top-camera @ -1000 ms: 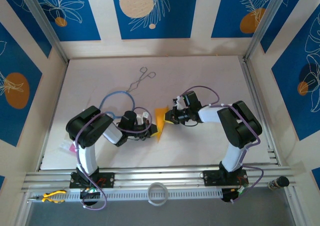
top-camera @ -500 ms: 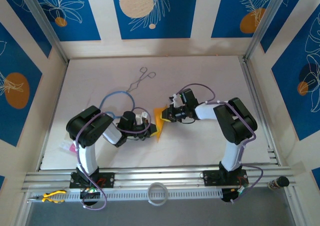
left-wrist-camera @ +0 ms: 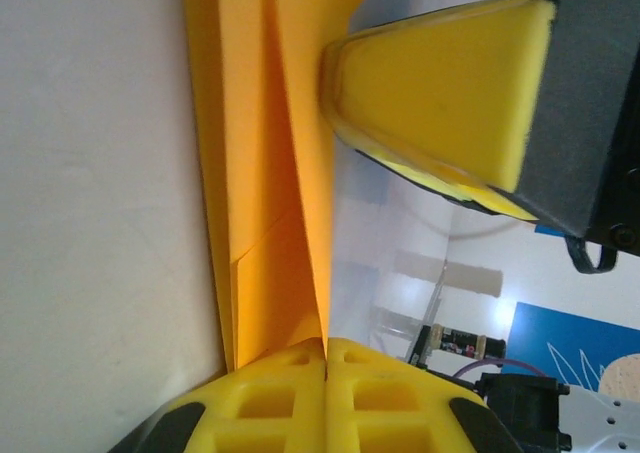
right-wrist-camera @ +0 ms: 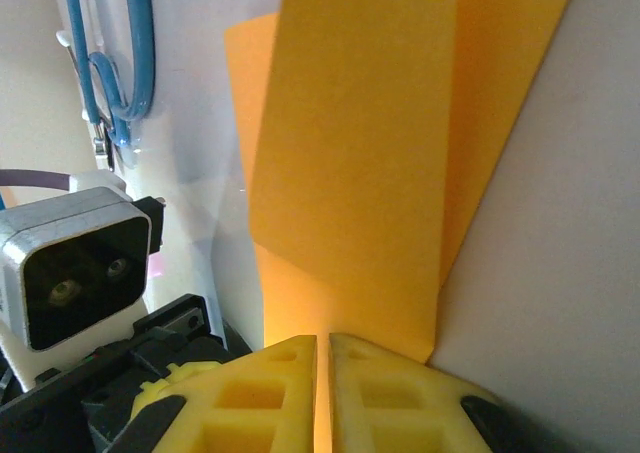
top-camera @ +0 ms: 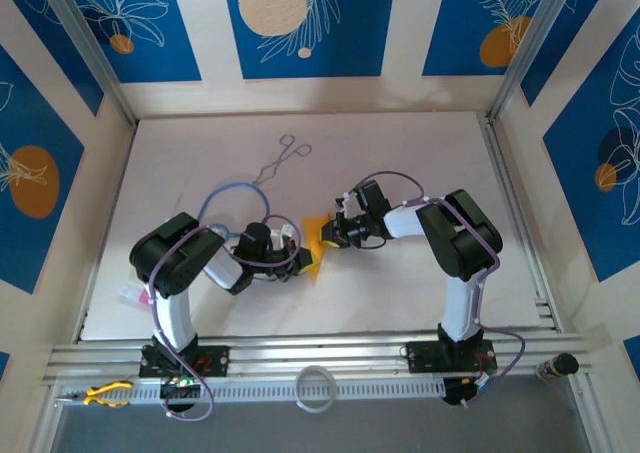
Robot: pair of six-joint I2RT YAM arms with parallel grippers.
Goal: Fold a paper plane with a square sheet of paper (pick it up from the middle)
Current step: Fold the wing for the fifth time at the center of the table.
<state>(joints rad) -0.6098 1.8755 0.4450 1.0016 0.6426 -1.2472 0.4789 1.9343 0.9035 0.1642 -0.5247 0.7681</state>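
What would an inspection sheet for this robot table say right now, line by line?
Surface: white table, flat.
Job's things: orange-yellow paper, partly folded, held between the two arms at mid-table.
Clutter: metal forceps at the back; pink slip at the left edge; yellow pliers and white ring on the front rail.
Jaws: left jaws shut on the paper; right jaws slightly open at it from the opposite side.
Cables: purple cables looped over both arms; blue cable coiled near the left arm.
Surroundings: blue patterned wall panels.
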